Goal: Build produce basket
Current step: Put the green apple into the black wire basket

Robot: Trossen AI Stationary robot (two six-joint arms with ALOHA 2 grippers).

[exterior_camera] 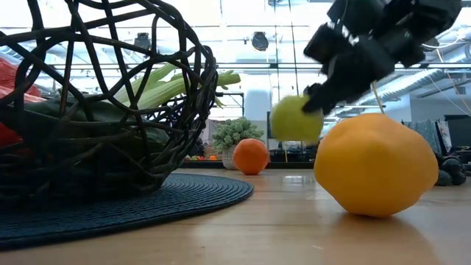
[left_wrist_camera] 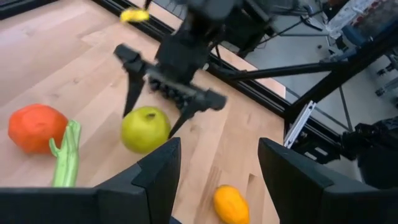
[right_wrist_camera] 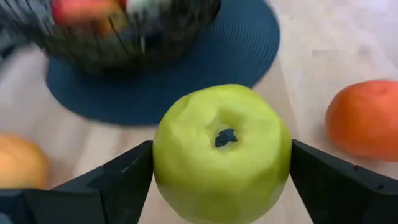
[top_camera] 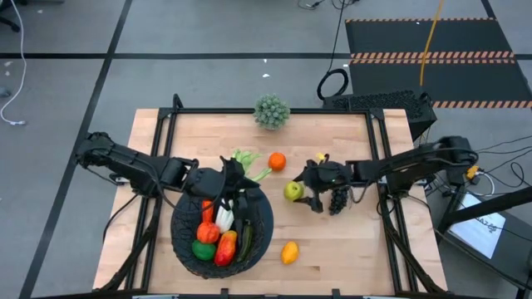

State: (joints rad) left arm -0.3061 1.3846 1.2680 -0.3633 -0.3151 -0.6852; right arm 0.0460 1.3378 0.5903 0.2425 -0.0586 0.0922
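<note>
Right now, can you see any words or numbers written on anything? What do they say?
No readable words, labels, brands or numbers show in any view.
The white sheet beside the table: marks too small to read.
The green apple, the orange and the basket: no writing on them.
</note>
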